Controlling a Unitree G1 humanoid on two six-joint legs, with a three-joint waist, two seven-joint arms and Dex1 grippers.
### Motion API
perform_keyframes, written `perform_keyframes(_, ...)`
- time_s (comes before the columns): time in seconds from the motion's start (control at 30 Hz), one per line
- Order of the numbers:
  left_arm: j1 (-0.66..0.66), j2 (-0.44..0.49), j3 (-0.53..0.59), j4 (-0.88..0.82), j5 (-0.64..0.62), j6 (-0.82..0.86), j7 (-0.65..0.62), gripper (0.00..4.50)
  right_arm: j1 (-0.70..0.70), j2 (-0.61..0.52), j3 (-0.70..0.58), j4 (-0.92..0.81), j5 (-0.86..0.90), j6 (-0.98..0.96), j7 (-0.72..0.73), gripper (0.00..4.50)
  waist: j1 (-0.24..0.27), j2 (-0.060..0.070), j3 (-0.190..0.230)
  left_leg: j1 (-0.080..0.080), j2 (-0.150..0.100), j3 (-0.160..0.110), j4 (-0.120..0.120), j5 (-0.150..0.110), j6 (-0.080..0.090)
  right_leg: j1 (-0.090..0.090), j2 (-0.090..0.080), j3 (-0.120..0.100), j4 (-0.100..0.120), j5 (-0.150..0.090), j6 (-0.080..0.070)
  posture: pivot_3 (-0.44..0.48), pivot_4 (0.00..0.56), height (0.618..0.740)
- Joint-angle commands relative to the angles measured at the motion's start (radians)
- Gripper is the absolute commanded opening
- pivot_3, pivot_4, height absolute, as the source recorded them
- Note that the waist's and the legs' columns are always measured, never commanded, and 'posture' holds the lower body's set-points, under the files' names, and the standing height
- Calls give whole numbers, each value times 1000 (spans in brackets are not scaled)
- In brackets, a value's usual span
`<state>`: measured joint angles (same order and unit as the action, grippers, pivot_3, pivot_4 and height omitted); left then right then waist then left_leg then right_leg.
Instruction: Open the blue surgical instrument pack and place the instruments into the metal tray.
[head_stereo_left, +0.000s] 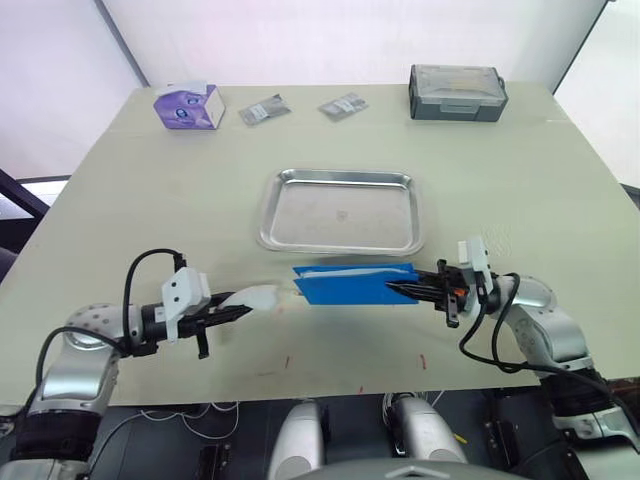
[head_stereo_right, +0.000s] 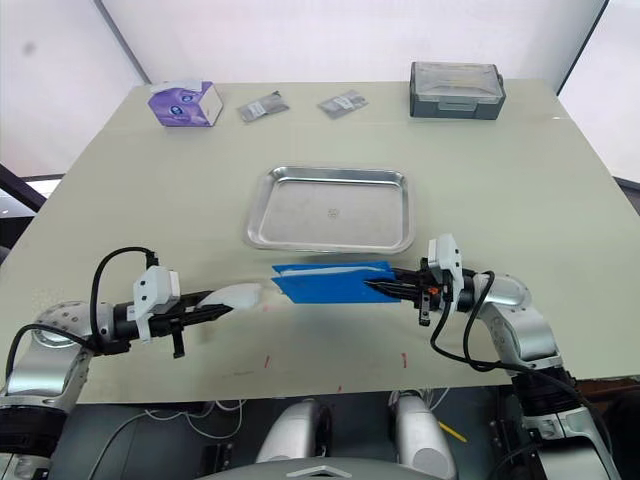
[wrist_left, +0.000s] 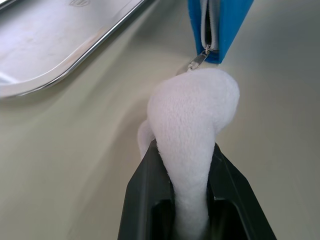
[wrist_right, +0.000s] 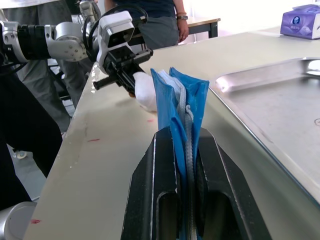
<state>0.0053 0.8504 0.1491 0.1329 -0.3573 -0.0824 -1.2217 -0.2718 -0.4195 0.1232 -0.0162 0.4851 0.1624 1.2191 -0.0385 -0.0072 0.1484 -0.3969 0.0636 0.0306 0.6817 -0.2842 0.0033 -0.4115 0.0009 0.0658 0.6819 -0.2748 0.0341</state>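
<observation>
Here, two end effectors, left (head_stereo_left: 236, 313) pinching one white pull (head_stereo_left: 262, 297), right (head_stereo_left: 400, 291) pinching one pack (head_stereo_left: 350, 286).

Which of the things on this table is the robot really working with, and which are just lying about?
In use:
- blue pack, pinched at one end by the right gripper
- white fluffy zip pull, pinched by the left gripper
- metal tray, waiting behind the pack

Lying about:
- purple tissue box
- two small packets
- grey lidded box

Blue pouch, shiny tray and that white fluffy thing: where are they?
blue pouch (head_stereo_left: 350, 287), left eye view, its flat middle.
shiny tray (head_stereo_left: 340, 181), left eye view, far rim.
white fluffy thing (wrist_left: 192, 112), left wrist view, rounded end.
</observation>
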Motion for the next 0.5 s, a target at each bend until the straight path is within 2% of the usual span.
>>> perform_keyframes(0.03,10,29,49,28,6,-7,7,26,-5,8,8,-4,-18,-38,2,0,0,0,0,0,0,0,0,0,0,0,0,0,0,0,0,0,150,731)
perform_keyframes(0.3,23,43,90,42,-1,1,13,26,0,33,62,21,-83,-113,0,0,0,0,0,0,0,0,0,0,0,0,0,0,0,0,0,0,150,731)
perform_keyframes(0.37,33,45,90,37,-2,6,9,1050,0,30,67,41,-94,-130,3,0,0,0,0,0,0,1,0,0,0,0,0,0,0,0,0,0,150,731)
perform_keyframes(0.43,39,41,96,29,-7,14,19,1727,-8,26,63,68,-101,-144,7,0,0,0,0,0,0,1,0,0,0,0,-1,0,0,0,0,0,150,731)
perform_keyframes(0.47,40,40,99,27,-7,16,24,2383,-11,25,61,78,-102,-148,9,0,1,0,0,0,0,1,0,0,0,0,-1,0,0,0,0,0,150,731)
perform_keyframes(0.5,41,38,101,25,-6,16,26,2826,-13,24,61,83,-102,-152,10,0,1,0,0,0,0,1,0,0,0,0,-1,0,0,0,0,0,150,731)
